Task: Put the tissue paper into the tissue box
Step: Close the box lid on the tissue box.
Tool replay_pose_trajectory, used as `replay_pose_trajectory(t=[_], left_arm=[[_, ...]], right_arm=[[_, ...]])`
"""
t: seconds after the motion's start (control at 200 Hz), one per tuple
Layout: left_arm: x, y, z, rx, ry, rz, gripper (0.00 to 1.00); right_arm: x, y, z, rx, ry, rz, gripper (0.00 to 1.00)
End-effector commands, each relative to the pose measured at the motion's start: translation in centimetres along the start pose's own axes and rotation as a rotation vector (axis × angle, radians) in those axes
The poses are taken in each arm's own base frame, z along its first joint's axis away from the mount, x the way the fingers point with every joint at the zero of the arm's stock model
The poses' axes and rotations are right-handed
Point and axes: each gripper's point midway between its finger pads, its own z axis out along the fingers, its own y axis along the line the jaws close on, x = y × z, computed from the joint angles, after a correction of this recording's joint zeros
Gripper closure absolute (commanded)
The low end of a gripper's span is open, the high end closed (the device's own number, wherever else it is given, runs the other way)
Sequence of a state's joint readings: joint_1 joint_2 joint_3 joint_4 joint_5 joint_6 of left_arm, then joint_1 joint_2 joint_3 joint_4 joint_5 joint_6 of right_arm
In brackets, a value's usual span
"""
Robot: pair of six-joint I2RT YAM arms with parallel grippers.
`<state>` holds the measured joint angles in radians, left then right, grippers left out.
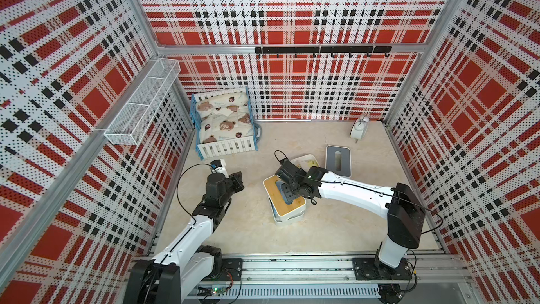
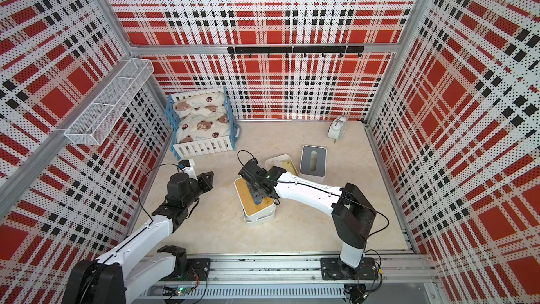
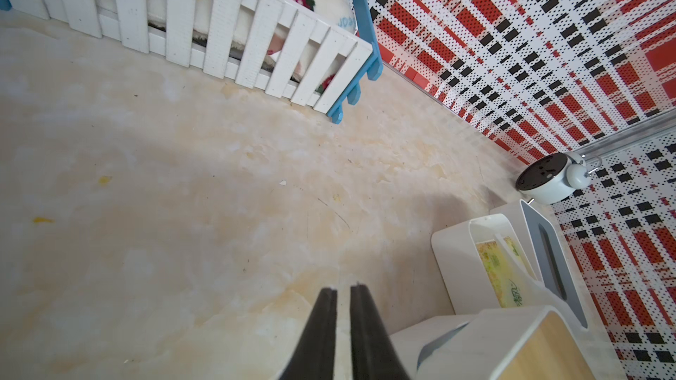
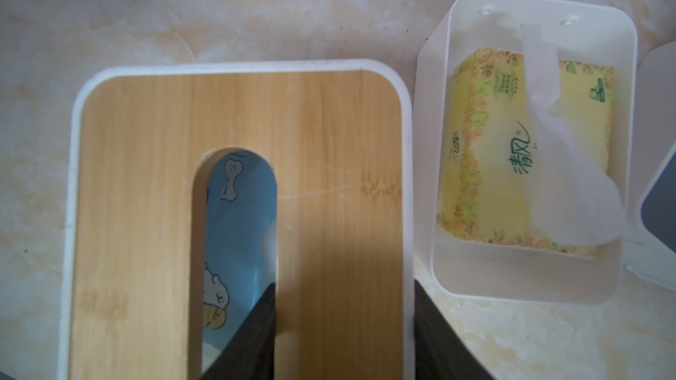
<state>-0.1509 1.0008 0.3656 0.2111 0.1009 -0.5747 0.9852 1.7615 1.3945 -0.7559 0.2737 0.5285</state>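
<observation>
We find the blue tissue pack (image 4: 237, 221) already beneath the bamboo lid (image 4: 146, 177), which the right hand (image 4: 344, 286) clamps slot-to-edge and which we judge not yet seated; just beside that lid a yellow pack (image 4: 486, 162) lies in an uncovered white box (image 4: 585, 286), and the left hand (image 3: 343, 288) is closed and empty.

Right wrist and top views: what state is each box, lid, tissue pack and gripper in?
bamboo lid: askew on its white base.
blue tissue pack: inside, seen through the lid.
open white box: lid off.
yellow tissue pack: in the open white box, one tissue pulled up.
grey lid: off, lying beside the open white box.
right gripper: shut on the bamboo lid, one finger poked through it.
left gripper: shut, empty.
</observation>
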Motion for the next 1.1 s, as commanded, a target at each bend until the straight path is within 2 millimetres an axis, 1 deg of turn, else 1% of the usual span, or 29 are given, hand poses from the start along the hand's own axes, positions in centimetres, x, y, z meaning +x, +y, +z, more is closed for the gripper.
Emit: replay_pose_trajectory(t=[0.0,0.135,0.22,0.326,0.406,0.451,0.511,0.596,0.817,0.872,1.092], left_arm=[[-0.6,-0.4,0.0,0.02,-0.022,0.016,0.85],[-0.6,-0.5,-0.1,0.022,-0.021,0.016,0.85],[-0.6,-0.4,-0.1,0.019,-0.023,0.015,0.85],[-0.7,-0.5,-0.2,0.021,-0.028,0.018,0.85],[-0.7,-0.4,-0.1,0.02,-0.027,0.018,0.85],[-0.6,-0.4,-0.1,0.021,-0.023,0.015,0.85],[-0.5,-0.4,0.0,0.022,-0.019,0.015,0.85],[-0.6,-0.5,-0.1,0.025,-0.024,0.016,0.85],[-0.6,-0.5,-0.1,0.023,-0.023,0.016,0.85],[-0.6,-0.6,-0.1,0.024,-0.024,0.017,0.85],[-0.6,-0.5,0.0,0.021,-0.021,0.018,0.85]], right_arm=[[-0.2,0.1,0.6,0.001,0.01,0.01,0.75],[0.2,-0.3,1.0,0.019,0.03,0.009,0.75],[0.1,-0.7,0.7,0.032,0.019,0.014,0.76],[-0.7,-1.1,-1.2,0.006,-0.055,0.042,0.77],[-1.5,-0.9,-2.8,-0.036,-0.114,0.062,0.77],[-1.8,-0.8,-3.5,-0.059,-0.138,0.07,0.77],[-1.8,-1.0,-3.8,-0.061,-0.147,0.074,0.77],[-1.3,-1.2,-3.6,-0.053,-0.132,0.068,0.77],[0.4,-0.4,-1.2,-0.064,-0.052,0.049,0.77],[0.6,-0.3,-0.8,-0.066,-0.039,0.076,0.77],[0.9,-0.6,-0.5,-0.04,-0.024,0.069,0.77]])
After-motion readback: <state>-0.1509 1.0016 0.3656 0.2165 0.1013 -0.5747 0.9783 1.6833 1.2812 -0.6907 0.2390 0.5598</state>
